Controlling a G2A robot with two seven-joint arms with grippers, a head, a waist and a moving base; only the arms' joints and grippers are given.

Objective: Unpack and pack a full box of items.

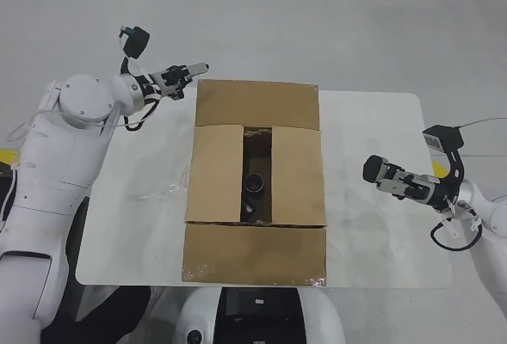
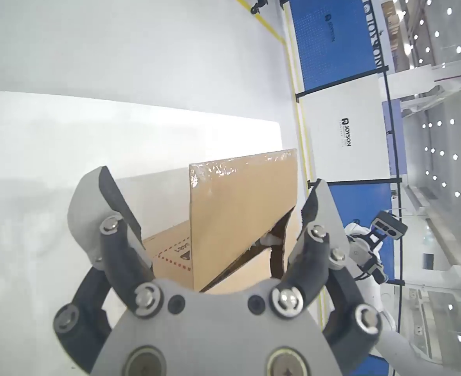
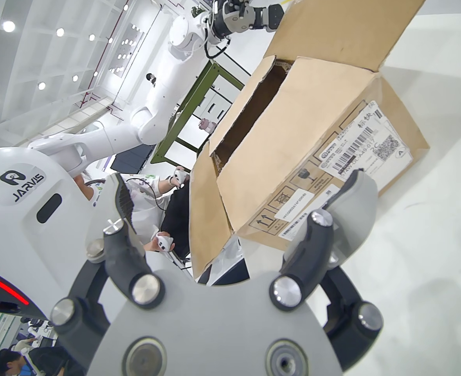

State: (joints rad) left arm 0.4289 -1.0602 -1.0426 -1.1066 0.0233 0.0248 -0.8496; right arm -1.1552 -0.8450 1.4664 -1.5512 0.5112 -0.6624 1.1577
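Note:
A brown cardboard box [image 1: 255,181] stands in the middle of the white table [image 1: 374,129]. Its far and near flaps are folded outward, and its two side flaps lie nearly flat, leaving a narrow dark slot. A dark round item [image 1: 255,182] shows inside the slot. My left gripper [image 1: 197,69] is open at the box's far left corner, above the raised far flap [image 2: 242,213]. To the right of the box, apart from it, my right gripper [image 1: 372,168] hangs open over the table. The labelled side of the box [image 3: 332,158] faces it.
Bare white table surface lies on both sides of the box. The table's right edge is near my right arm. Clear tape [image 1: 180,185] sticks out from the box's left side.

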